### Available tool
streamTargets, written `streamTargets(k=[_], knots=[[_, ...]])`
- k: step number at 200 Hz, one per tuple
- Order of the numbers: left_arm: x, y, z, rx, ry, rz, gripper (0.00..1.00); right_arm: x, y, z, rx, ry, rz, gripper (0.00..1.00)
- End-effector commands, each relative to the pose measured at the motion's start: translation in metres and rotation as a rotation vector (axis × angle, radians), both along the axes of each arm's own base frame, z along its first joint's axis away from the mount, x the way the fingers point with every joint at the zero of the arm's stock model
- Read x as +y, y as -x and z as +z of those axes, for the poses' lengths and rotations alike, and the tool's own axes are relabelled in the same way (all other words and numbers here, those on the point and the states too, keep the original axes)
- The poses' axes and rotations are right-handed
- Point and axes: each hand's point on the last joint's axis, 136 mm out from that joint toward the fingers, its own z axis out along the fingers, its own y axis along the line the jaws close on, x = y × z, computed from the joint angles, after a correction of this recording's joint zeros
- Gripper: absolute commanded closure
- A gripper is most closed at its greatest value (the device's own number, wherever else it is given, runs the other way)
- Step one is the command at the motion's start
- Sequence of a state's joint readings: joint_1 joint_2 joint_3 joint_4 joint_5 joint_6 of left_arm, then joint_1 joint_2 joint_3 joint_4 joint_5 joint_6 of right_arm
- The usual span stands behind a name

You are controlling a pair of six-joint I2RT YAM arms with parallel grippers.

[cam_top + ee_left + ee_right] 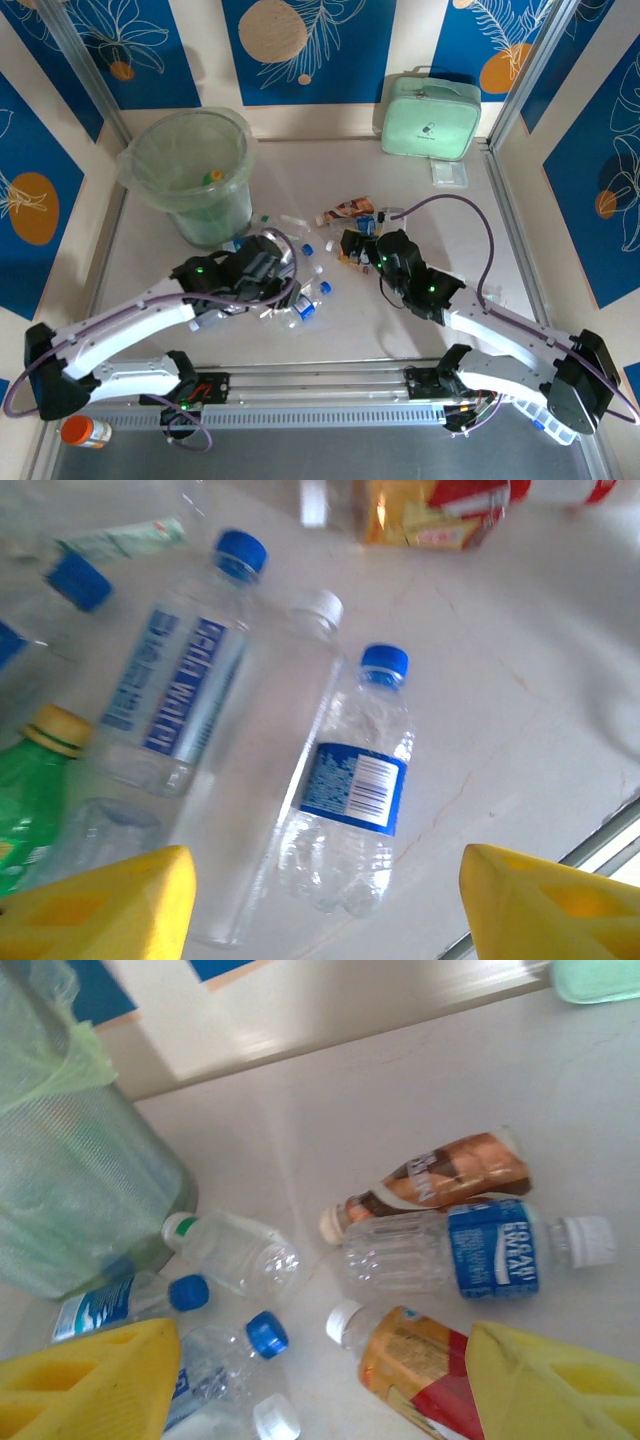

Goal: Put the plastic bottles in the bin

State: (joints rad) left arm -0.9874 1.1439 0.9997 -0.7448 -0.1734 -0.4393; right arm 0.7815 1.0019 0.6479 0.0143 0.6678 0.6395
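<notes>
Several plastic bottles (312, 292) lie scattered mid-table between my two arms. The bin (148, 150), pale green and bag-lined, stands at the back left and holds a few bottles. My left gripper (288, 288) hovers open over a clear blue-labelled bottle (350, 790), whose base lies between the yellow fingers (100, 905) without touching them. A white-capped clear bottle (270, 770) and a green bottle (30, 800) lie beside it. My right gripper (320, 1390) is open above an orange-red labelled bottle (420, 1365), near a brown bottle (440, 1175) and a blue-labelled one (450, 1250). The bin (70, 1180) is at its left.
A mint-green zippered case (430, 117) stands against the back wall on the right, with a small clear packet (449, 173) in front of it. An orange-capped jar (85, 431) lies off the table's near left edge. Metal rails border the table.
</notes>
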Motion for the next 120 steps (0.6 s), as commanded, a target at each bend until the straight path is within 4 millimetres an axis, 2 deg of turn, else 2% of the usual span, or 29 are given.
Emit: streamTargets(k=[1,31,89,120], knots=[[-0.015,0.004,-0.029,0.02,-0.062,-0.011,0.31,-0.023,-0.004,0.001,0.023,-0.053,-0.111,0.24],[-0.029,0.005,-0.059,0.053,-0.13,-0.034,0.31,-0.024,-0.007,-0.004,0.038,-0.067,-0.109,0.24],[-0.045,-0.006,-0.096,0.087,-0.22,-0.029,0.31,-0.024,-0.011,-0.011,0.062,-0.043,-0.132,0.24],[-0.045,-0.01,-0.113,0.096,-0.277,-0.019,0.33,-0.023,-0.012,-0.011,0.062,-0.041,-0.134,0.24]])
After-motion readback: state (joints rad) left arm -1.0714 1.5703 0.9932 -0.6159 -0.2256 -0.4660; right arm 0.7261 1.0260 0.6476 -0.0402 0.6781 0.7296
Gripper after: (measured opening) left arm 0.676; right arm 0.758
